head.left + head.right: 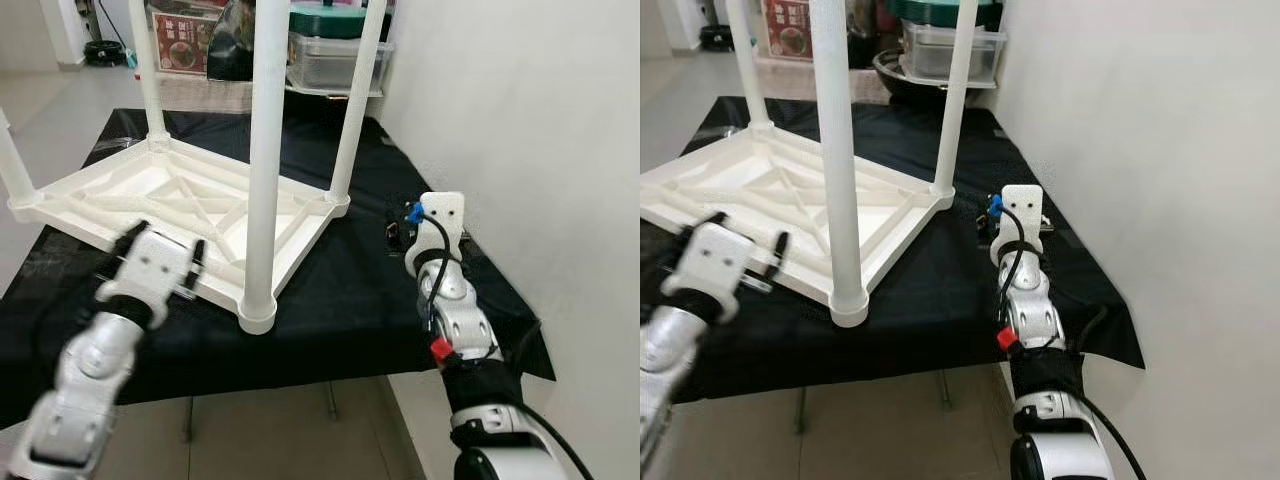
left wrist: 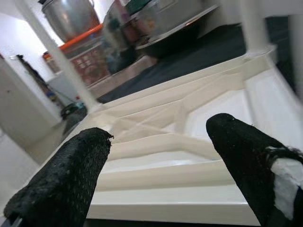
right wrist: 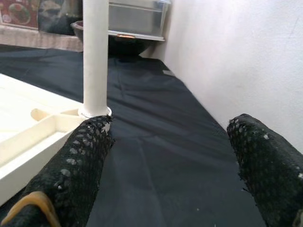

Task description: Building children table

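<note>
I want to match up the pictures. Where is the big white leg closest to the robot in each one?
Left eye view: the nearest leg stands at centre, socket at the tabletop's near corner.
Right eye view: same leg, left of centre.
Left wrist view: I can't tell which leg is which.
Right wrist view: a white leg stands behind one finger; which one is unclear.
Shared landmark: the black cloth.

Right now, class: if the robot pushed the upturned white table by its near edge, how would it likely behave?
The white table looks like thin ribbed plastic, so probably stiff and light for its size. It lies top-down on the black cloth, so it would likely slide, perhaps dragging cloth, rather than tip. The upright legs might wobble. The open left gripper sits at its edge.
</note>
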You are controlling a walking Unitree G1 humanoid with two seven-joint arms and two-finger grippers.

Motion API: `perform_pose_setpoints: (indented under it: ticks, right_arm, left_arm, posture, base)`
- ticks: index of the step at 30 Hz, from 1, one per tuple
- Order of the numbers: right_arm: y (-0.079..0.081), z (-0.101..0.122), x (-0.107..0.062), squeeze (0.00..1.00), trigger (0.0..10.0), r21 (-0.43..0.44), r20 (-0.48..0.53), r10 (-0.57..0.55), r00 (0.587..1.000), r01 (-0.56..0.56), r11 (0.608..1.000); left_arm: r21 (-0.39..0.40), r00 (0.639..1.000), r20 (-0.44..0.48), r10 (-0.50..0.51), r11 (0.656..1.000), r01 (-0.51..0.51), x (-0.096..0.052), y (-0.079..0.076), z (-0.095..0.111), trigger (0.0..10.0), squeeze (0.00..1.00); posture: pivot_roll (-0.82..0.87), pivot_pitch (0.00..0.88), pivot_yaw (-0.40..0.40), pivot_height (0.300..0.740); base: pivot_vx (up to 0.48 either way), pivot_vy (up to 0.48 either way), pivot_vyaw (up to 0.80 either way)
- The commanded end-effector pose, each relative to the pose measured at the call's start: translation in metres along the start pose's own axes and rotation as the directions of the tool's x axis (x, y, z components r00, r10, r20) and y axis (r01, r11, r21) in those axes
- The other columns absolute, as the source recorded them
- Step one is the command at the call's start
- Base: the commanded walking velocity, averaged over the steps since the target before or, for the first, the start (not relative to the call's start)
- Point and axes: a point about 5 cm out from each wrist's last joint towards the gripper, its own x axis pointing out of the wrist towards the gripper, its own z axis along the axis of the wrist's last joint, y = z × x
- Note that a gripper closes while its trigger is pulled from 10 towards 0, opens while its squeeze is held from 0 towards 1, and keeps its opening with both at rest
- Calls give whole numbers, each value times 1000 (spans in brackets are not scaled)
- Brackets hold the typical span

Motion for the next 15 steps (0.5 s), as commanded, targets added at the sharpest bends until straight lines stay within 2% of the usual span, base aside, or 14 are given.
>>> perform_pose_setpoints:
  ticks: [1,9,15]
  right_arm:
    - [2,2,-2,0,10000,-13,11,1,1000,-1,1000]
    - [12,12,-4,0,10000,-6,63,47,997,-47,999]
    - [2,6,-7,0,10000,-5,42,-9,999,9,1000]
  left_arm:
    - [-5,999,-26,-18,1000,18,-5,-6,-3,10000,0]
    - [-21,999,-32,-25,999,24,-11,-10,-6,10000,0]
    - [-113,990,65,-127,984,134,-14,-29,9,10000,0]
  posture:
    - [118,0,-135,740]
    - [110,0,-127,740]
    - [101,0,-117,740]
  base:
    - [0,0,0]
    - [0,0,0]
    - [0,0,0]
